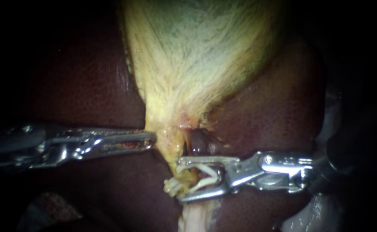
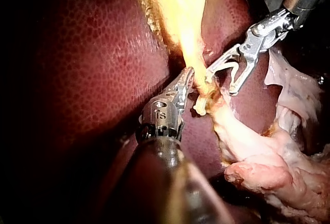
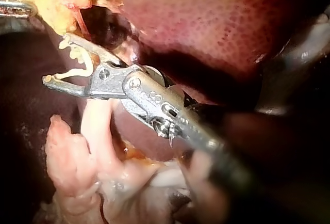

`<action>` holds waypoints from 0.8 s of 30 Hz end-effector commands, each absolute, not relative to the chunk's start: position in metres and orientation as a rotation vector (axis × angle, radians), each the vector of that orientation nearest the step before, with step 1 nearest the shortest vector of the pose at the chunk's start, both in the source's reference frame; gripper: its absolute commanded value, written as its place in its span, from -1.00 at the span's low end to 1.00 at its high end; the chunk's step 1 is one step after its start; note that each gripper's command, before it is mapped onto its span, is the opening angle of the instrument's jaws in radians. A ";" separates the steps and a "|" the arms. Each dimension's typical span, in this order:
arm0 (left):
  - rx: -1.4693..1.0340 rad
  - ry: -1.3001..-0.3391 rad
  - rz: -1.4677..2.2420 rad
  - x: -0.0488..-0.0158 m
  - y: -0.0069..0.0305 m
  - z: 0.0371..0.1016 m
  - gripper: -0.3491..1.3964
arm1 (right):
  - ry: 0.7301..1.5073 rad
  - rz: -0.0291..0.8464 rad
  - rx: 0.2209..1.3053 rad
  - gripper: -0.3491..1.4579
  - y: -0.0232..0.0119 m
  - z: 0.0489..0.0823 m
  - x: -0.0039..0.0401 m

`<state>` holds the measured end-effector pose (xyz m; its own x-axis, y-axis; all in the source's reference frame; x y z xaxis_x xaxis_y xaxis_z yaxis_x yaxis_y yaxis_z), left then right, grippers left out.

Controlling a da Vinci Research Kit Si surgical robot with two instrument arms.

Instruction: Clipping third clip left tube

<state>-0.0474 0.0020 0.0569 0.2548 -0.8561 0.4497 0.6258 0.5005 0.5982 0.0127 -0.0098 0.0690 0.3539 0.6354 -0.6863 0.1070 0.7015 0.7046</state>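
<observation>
Left instrument [image 1: 151, 139]: its jaws lie closed together on the edge of the yellow neck of the gallbladder [image 1: 197, 51]. Judged purpose: to draw that tissue aside and keep the tube taut and exposed.
Right instrument [image 1: 180, 180]: its jaws stand wide apart, with an open white clip [image 1: 205, 176] seated between them and touching both. It looks ready to close, not yet squeezed.
Left tube [image 1: 175, 154]: a yellowish strand that passes between the tips of the right instrument's jaws, just ahead of the clip's mouth. A darker tube [image 1: 197, 144] lies beside it, outside the jaws.
Why this placement: the jaws lie across the tube rather than along it, so closing them should bring the clip's legs onto it from both sides.
Liver [image 1: 81, 86]: dark red, lying under and around both instruments.
Endoscope view adds: both tubes side by side, so it is clear which one is straddled.
Left wrist view adds: the clip [image 2: 232, 72] seen side-on in the right instrument [image 2: 220, 82], and the left instrument [image 2: 188, 77] against the yellow strand.
Right wrist view adds: pale loose tissue [image 3: 67, 152] under the right instrument [image 3: 55, 59], and how far back the clip [image 3: 77, 72] sits.
Unclear: knobbly bits on the tube at the jaw tips; I cannot tell if they are clips.
</observation>
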 end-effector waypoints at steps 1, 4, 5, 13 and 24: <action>0.324 -0.826 -1.032 -0.0474 0.0020 0.0568 -1.00 | 1.177 0.393 0.746 -0.01 -0.0095 0.0694 0.0126; 0.324 -0.826 -1.032 -0.0474 0.0019 0.0567 -1.00 | 1.148 0.400 0.735 -0.01 -0.0086 0.0705 0.0120; 0.324 -0.826 -1.032 -0.0474 0.0019 0.0566 -1.00 | 1.140 0.400 0.731 -0.01 -0.0084 0.0708 0.0119; 0.324 -0.826 -1.033 -0.0475 0.0019 0.0566 -1.00 | 1.131 0.398 0.721 -0.02 -0.0086 0.0718 0.0124; 0.320 -0.825 -1.035 -0.0479 0.0020 0.0566 -1.00 | 1.127 0.341 0.760 -0.02 -0.0128 0.0719 0.0171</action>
<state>-0.0479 0.0020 0.0566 0.2512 -0.8563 0.4512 0.6308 0.4984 0.5947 0.0174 -0.0131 0.0719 0.4149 0.5977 -0.6860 0.1322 0.7064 0.6954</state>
